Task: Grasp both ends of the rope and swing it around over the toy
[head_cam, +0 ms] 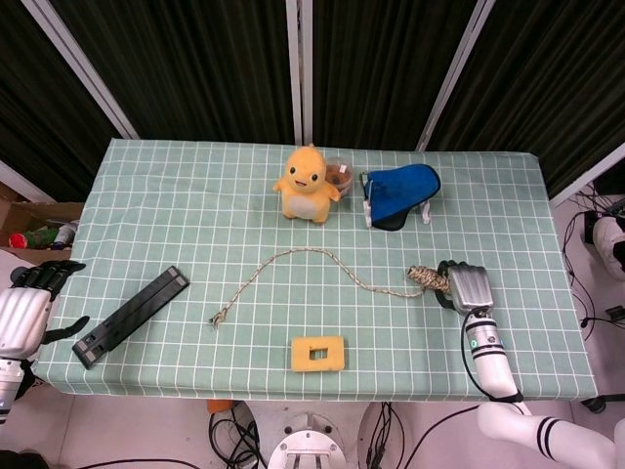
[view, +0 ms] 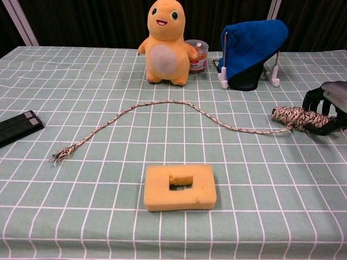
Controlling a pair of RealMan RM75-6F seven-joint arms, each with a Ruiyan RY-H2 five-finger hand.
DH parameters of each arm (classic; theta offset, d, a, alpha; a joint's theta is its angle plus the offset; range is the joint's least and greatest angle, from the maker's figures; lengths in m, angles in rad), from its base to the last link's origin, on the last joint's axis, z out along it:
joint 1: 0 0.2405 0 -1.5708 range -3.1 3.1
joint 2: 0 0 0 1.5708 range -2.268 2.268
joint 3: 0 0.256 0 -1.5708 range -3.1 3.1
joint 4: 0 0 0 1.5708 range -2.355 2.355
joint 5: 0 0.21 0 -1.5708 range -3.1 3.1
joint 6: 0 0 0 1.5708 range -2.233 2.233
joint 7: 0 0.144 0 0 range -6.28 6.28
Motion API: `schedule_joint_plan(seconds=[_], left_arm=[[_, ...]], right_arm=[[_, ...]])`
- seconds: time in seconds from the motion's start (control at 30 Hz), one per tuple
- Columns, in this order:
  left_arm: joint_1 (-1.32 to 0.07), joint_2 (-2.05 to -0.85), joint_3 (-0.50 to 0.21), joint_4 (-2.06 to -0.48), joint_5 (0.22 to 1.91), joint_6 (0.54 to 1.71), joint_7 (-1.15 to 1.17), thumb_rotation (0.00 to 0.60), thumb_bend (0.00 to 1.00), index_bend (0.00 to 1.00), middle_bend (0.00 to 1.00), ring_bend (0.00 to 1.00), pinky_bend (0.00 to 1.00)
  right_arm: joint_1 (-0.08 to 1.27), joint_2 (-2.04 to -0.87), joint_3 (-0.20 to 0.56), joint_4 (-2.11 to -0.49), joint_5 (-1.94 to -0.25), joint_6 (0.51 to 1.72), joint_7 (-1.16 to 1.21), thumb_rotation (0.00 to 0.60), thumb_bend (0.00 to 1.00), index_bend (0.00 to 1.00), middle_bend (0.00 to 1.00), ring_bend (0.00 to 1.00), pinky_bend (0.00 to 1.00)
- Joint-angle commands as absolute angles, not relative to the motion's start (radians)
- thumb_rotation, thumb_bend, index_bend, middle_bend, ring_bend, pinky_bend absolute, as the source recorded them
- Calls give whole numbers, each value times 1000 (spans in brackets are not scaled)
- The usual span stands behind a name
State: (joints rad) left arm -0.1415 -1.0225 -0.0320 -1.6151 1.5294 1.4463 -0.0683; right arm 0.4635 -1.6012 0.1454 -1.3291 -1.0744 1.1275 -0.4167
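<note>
Step 1 of 2, judged: right robot hand closes around the rope's wound end, rope lying on the table before the toy; next, left robot hand, open off-table, must take the frayed end.

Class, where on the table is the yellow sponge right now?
In the head view, the yellow sponge lies near the table's front edge, centre, just in front of the rope.
</note>
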Motion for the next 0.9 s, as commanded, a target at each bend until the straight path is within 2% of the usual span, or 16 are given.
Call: schedule_joint_plan(seconds=[0.03,0.3,0.6,0.9], left_arm=[[-139,-1023,-31,-1614,1530,1449,-71,600,151,225,224,170,234],[-135,-1027,-29,-1603,1529,1450,-81,600,150,225,224,170,234],[-145,-1032,-28,-1602,1532,1436,-82,600,153,225,224,170,234],[-169,-1053,-17,-1604,1542,1388,-53,600,157,225,224,170,234]], right_arm=[[460,-1612,146,-1314,-1089,1136,-402,600,579,678,549,516,730],[448,-1578,158,-1329,-1206,1183,-233,600,739,786,631,600,817],[432,-1492,210,-1413,-1378,1299,138,600,748,792,640,607,823],[419,-1415,304,-1561,-1369,1338,447,600,745,793,640,607,823]])
